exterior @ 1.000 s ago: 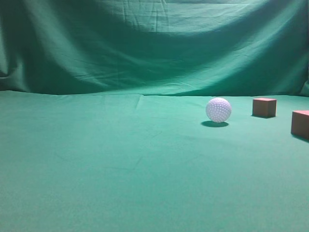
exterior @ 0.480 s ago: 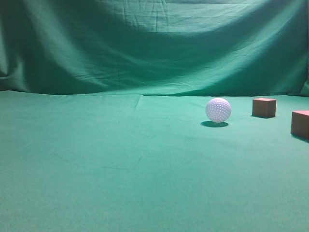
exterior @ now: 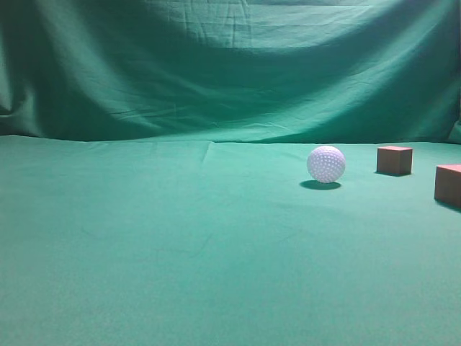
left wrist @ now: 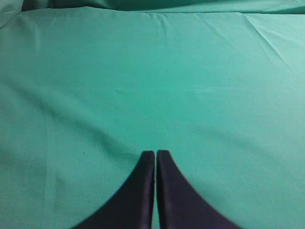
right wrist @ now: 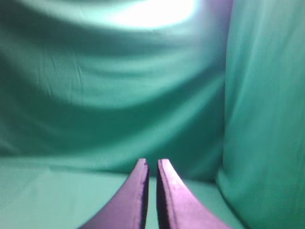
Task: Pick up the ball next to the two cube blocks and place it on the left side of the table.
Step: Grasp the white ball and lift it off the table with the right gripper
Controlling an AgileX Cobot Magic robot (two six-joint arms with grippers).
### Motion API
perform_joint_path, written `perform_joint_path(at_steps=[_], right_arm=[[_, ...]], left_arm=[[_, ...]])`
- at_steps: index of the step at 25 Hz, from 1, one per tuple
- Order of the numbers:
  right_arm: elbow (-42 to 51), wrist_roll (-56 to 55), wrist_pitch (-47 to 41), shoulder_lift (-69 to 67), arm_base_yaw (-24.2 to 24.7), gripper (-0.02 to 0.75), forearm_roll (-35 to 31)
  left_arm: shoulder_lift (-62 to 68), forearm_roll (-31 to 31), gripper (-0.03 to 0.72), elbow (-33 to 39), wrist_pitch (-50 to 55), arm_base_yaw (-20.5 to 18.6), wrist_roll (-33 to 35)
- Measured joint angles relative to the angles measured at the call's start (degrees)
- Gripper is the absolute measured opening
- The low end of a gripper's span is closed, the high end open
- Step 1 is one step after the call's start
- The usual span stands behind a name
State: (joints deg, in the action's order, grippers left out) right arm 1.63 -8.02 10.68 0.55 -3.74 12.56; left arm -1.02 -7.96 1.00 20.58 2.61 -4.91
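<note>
Resting on table (exterior: 144, 245): ball (exterior: 325, 163) (beside two cube blocks (exterior: 395, 160))

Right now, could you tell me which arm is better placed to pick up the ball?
Probably the right: the ball lies right of centre beside the two cube blocks. Neither the right claw nor the left claw sees it.

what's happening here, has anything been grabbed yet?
Nothing is grabbed. The white dimpled ball sits on the green table, right of centre, with the two brown cube blocks apart from it to its right. Neither arm shows in the exterior view. The left gripper is shut and empty over bare cloth. The right gripper looks nearly shut, a thin gap between its fingers, and faces the draped backdrop. The pick has not begun.
</note>
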Motion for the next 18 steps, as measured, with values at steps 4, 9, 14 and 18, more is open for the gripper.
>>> perform_joint_path(at_steps=[4, 9, 14, 18], right_arm=[[-0.3, -5.0, 6.6, 0.0, 0.0, 0.048, 0.2], [-11.7, -11.0, -17.0, -0.6, 0.0, 0.048, 0.2], [-22.3, -11.7, -41.3, -8.3, 0.0, 0.048, 0.0], [-29.7, -11.8, -52.1, -14.9, 0.0, 0.048, -0.3]], left_arm=[[0.0, 0.0, 0.0, 0.0, 0.0, 0.0, 0.0], [0.0, 0.0, 0.0, 0.0, 0.0, 0.0, 0.0], [0.0, 0.0, 0.0, 0.0, 0.0, 0.0, 0.0], [0.0, 0.0, 0.0, 0.0, 0.0, 0.0, 0.0]])
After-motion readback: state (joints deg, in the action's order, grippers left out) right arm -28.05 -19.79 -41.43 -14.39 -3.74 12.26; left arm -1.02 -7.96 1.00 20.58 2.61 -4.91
